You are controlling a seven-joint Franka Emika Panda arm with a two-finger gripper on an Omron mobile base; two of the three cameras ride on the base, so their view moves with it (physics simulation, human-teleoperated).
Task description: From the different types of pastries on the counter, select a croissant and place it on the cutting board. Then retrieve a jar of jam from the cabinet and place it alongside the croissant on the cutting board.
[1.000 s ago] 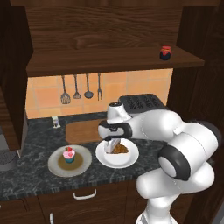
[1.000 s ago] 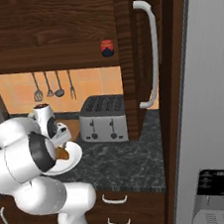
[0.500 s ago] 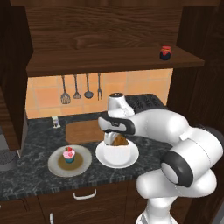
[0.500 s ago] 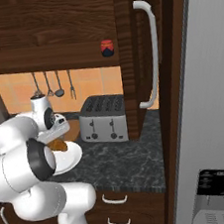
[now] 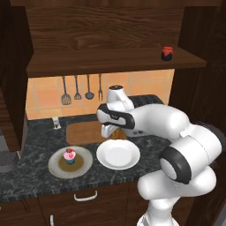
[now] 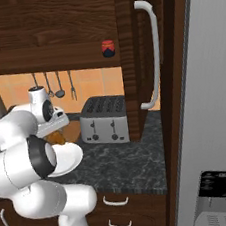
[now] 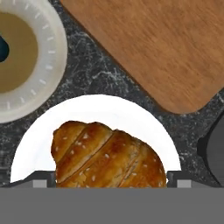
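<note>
My gripper [image 5: 113, 131] is shut on the golden-brown croissant [image 5: 118, 133] and holds it well above the counter [image 5: 26, 178], over the back part of the white plate [image 5: 118, 155]. In the hand view the croissant [image 7: 107, 157] sits between my fingertips [image 7: 43, 178], over the bare white plate [image 7: 109, 107], with the cutting board [image 7: 148, 48] beyond it. The pink-frosted cupcake [image 5: 69, 155] stands on a grey-tan plate [image 5: 57, 167] at the left. On the cabinet shelf [image 5: 110, 62] stands the jar of jam [image 5: 167, 53], which is also up in the right base view [image 6: 108, 48].
A silver toaster [image 6: 104, 119] stands on the counter right of the board. Kitchen utensils [image 5: 81, 88] hang on the tiled wall behind. A tall cabinet door with a white handle [image 6: 150, 54] stands open at the right, beside a fridge front [image 6: 209, 97].
The gripper rose from the white plate with the croissant in it and moved back toward the cutting board. The plate now lies bare.
</note>
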